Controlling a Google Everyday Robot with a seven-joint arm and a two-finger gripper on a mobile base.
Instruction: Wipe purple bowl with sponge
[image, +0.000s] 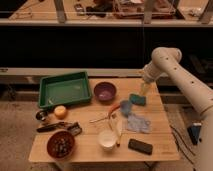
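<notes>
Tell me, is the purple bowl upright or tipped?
Upright: the purple bowl shows its open inside. The claw is well above the sponge.

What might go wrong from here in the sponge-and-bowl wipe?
The gripper hangs right over the sponge. A blue object lies close beside the sponge and might get knocked or caught in the grasp. The purple bowl sits loose near the green tray, so wiping may just shove it against the tray.

**Looks like a robotics lab**

One wooden table (85, 146) stands alone on a speckled floor (20, 125), with a cable (179, 142) trailing at its right and a cluttered shelf (135, 7) above dark racking behind. The gripper (143, 90) hangs over the sponge (137, 99) near the table's far right side.
</notes>
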